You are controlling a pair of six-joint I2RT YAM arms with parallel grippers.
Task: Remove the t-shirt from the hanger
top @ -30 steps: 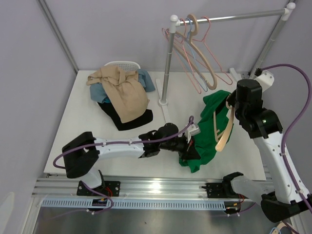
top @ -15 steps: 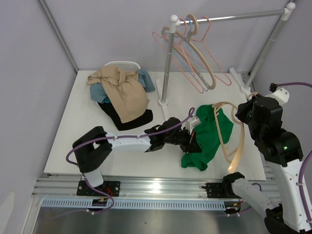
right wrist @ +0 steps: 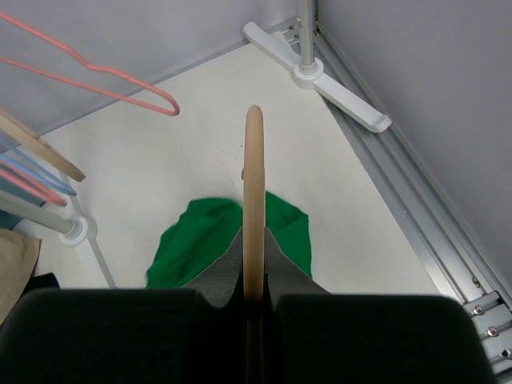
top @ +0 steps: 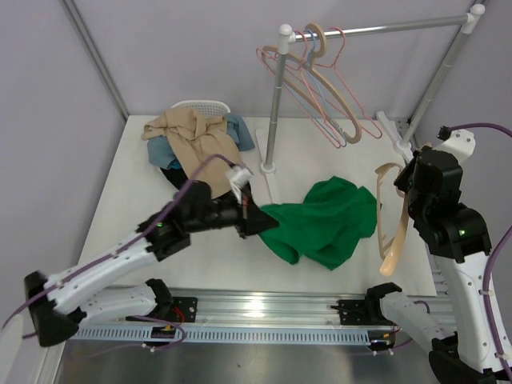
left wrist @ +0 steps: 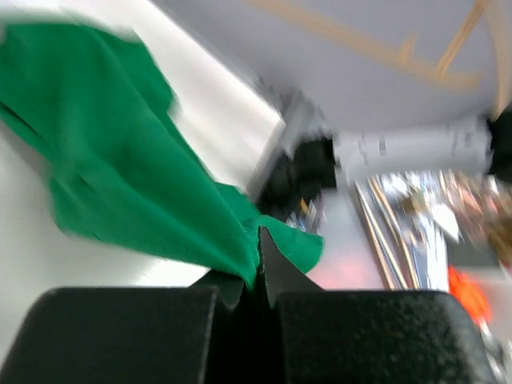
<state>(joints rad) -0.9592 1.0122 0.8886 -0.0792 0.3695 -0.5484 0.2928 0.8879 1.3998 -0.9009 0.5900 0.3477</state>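
Observation:
The green t-shirt hangs from my left gripper over the white table, off the hanger. My left gripper is shut on the shirt's left edge, with cloth pinched between the jaws. My right gripper is shut on the bare wooden hanger and holds it upright above the table's right side, clear of the shirt. In the right wrist view the hanger runs straight up between the jaws, with the shirt below it.
A clothes rail with several empty hangers stands at the back, its pole base in the middle. A pile of tan, blue and black clothes lies at the back left over a white basket.
My left gripper has pulled the shirt leftward, and the shirt has come off the hanger and been lifted by its left end. My right gripper has lifted the bare hanger up and to the right.

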